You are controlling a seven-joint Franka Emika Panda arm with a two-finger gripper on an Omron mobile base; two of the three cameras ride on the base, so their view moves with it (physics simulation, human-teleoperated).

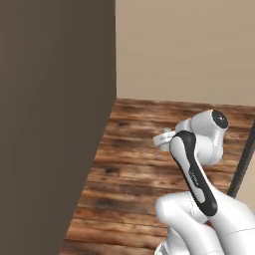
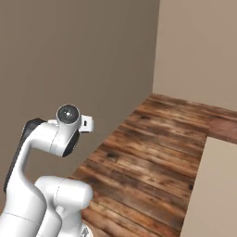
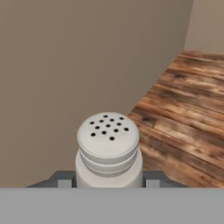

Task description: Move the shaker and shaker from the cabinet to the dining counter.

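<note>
The shaker point(image 3: 108, 151) sits between the two dark fingers of the end effector point(image 3: 108, 183), low at six o'clock in the hand view, cap pointing up toward the camera. It is a small light-grey cylinder with a stepped, ribbed neck and a broad, slightly domed cap pierced by a cluster of dark holes. It looks smooth and hard, like glazed ceramic or moulded plastic, so I judge it light and stiff but slippery; a hold on the straight body below the ribbed neck, where the fingers seem to flank it now, should be safest, since the rounded cap would let it squirt out. The end effector is partly closed, its fingers close against the shaker's sides, and it appears to be carrying it; actual contact is hidden by the body of the shaker.

Outward from there, a plain matte brown-grey wall point(image 3: 78, 65) fills nine through twelve o'clock. A floor point(image 3: 183, 113) of worn, knotty reddish planks with dark streaks runs off toward two o'clock, meeting a paler beige wall point(image 3: 208, 22) at the far corner. From the base views the white arm point(image 2: 51, 139) is folded up high over that same floor, well apart from any table.
</note>
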